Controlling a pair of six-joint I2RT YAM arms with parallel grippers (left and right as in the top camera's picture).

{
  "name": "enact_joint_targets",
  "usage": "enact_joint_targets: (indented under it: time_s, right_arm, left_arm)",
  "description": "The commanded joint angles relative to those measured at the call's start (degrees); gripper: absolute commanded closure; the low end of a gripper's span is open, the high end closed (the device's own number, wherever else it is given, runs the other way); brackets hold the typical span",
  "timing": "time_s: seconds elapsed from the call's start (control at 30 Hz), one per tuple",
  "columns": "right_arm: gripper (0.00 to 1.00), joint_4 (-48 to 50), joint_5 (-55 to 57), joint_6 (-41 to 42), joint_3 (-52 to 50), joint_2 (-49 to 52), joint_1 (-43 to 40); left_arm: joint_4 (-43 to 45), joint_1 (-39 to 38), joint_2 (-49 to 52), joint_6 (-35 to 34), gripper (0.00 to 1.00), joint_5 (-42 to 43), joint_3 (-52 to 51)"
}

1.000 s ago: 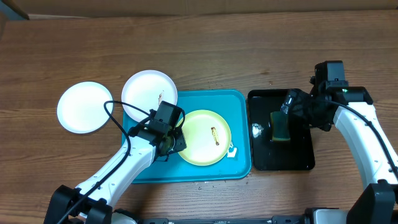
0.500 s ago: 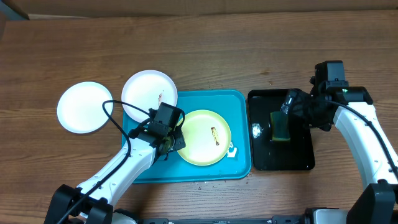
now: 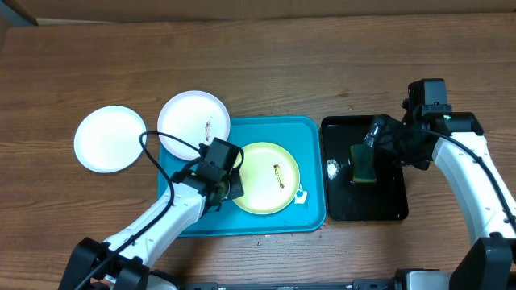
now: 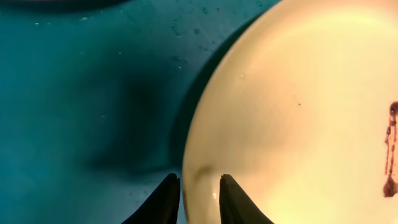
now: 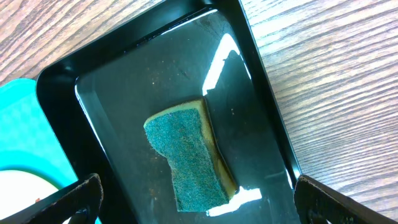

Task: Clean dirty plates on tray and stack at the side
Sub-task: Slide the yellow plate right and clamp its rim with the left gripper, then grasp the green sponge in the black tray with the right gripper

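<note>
Nearest, the left tool (image 4: 193, 199) sits low at the left rim of the yellow-green plate (image 3: 258, 195), which lies on the turquoise tray (image 3: 308, 135). Its fingers are narrowly parted astride the rim; whether they pinch it, I cannot tell. A brown smear (image 3: 278, 174) marks this plate. To the right, the right tool (image 5: 196, 186) hangs spread wide above the sponge (image 5: 186, 162) in the black tray (image 5: 124, 87), holding nothing. Farther off, a smeared white plate (image 3: 189, 117) laps the tray's far-left corner. Beyond it, 1 white plate (image 3: 109, 138) that looks clean rests on the worktop (image 3: 282, 72). By my judgement 1 of 3 is done, 2 need wiping, and no stack exists.
</note>
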Motion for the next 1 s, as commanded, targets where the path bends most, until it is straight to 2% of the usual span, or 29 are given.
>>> enact_joint_targets:
  time_s: [0.0,0.13,0.37,0.57,0.63,0.7,0.83,0.97]
  right_arm:
    - [0.00,0.3,-0.3,0.5,-0.2,0.1,0.0]
    - [0.00,0.3,-0.3,0.5,-0.2,0.1,0.0]
    - [0.00,0.3,-0.3,0.5,-0.2,0.1,0.0]
    - [0.00,0.3,-0.3,0.5,-0.2,0.1,0.0]
    - [0.00,0.3,-0.3,0.5,-0.2,0.1,0.0]
    - [0.00,0.3,-0.3,0.5,-0.2,0.1,0.0]
    - [0.00,0.3,-0.3,0.5,-0.2,0.1,0.0]
    - [0.00,0.3,-0.3,0.5,-0.2,0.1,0.0]
  left_arm:
    - [0.5,-1.4,0.7,1.1,0.78,-1.1,-0.8]
    - [1.2,-1.8,2.9,0.1,0.80,-1.1,-0.8]
    - [2.0,-1.6,3.9,-0.5,0.89,-1.2,-0.6]
    - [3.6,-1.6,3.9,-0.4,0.89,-2.8,-0.6]
    - [3.9,-1.6,3.9,-0.6,0.96,-2.8,-0.6]
    - [3.9,-1.6,3.9,-2.0,0.96,-2.8,-0.6]
    - [3.3,-1.6,3.9,-5.8,0.94,-2.8,-0.6]
    - [3.2,-1.6,3.9,-6.4,0.82,-2.6,-0.6]
